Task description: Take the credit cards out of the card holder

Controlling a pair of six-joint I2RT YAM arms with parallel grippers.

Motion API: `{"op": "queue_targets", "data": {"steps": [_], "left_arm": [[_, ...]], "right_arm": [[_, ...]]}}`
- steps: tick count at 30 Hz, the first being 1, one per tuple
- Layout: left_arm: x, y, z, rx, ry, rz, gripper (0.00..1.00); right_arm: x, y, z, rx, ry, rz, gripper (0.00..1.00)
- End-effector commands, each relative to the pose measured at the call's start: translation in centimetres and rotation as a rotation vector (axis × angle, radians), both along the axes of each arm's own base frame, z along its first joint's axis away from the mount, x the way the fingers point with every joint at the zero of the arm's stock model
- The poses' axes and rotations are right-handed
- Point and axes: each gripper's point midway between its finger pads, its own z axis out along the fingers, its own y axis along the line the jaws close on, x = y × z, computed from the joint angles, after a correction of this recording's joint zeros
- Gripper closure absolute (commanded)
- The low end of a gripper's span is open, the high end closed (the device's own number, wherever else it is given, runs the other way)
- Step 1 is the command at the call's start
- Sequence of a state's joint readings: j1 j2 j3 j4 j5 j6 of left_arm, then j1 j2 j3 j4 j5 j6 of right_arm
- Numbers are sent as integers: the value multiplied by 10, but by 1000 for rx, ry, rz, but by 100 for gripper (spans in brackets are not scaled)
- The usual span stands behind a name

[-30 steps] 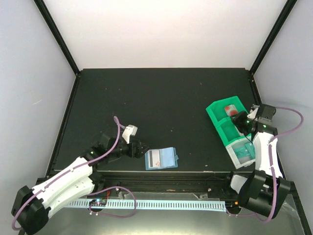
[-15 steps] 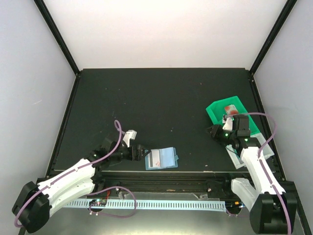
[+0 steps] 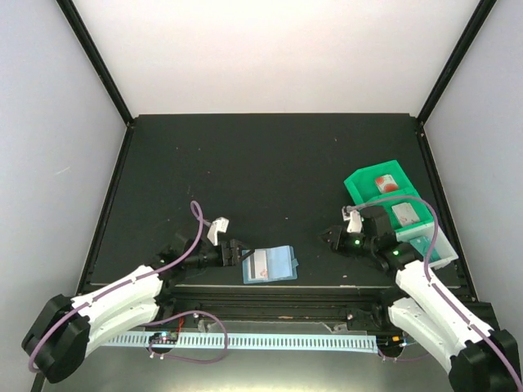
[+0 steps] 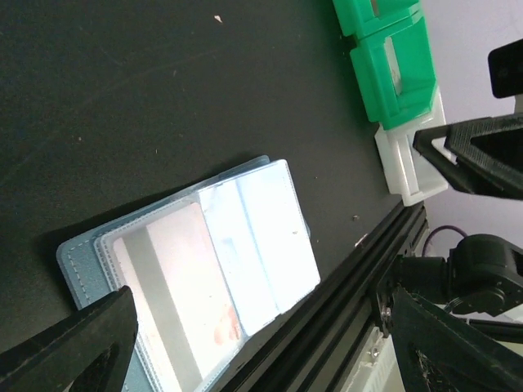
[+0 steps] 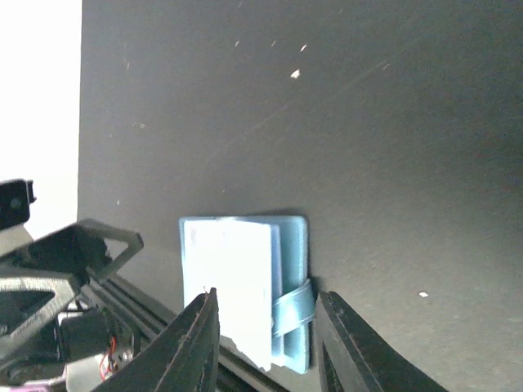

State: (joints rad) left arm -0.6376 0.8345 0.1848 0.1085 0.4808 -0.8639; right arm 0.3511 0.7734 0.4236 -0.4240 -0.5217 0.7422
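1. The black worktop [image 3: 245,163] carries everything, and the things on it sit towards its near and right sides.
2. The left arm [image 3: 114,298] reaches in low from the near left corner. The right arm [image 3: 433,294] leans leftward from the near right corner, across the front of the tray.
3. A green compartment tray [image 3: 356,189] stands near the right edge, running from far to near.
4. The card holder [image 3: 270,264] lies flat and opened out at the near edge of the worktop, between the two tools, with its clear pockets facing up.
5. The left tool [image 3: 239,254] sits just beside the holder's left end with its fingers spread wide and gripping nothing. It does not touch the holder.
6. The right tool [image 3: 333,238] points at the holder from the right and stays apart from it. Its fingers are partly parted and empty.
7. A white card with a red blotch [image 3: 385,182] lies in the tray's far compartment, and a pale grey card [image 3: 404,214] lies in the middle one.
8. A pale card with a small reddish mark [image 4: 176,302] sits inside the holder's left pocket.
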Motion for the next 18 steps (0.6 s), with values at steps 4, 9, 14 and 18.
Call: {"op": "queue_targets", "data": {"steps": [4, 9, 14, 18], "left_arm": [[-2, -5, 0, -36, 45, -8, 14], [-7, -3, -2, -32, 52, -14, 14], [-5, 2, 2, -51, 28, 19, 14], [-5, 5, 4, -48, 26, 38, 14]], "right_arm": [[-2, 37, -1, 11, -18, 38, 67], [-9, 72, 1, -13, -30, 118, 67], [-21, 108, -2, -28, -39, 202, 67], [-28, 132, -4, -34, -52, 259, 67]]}}
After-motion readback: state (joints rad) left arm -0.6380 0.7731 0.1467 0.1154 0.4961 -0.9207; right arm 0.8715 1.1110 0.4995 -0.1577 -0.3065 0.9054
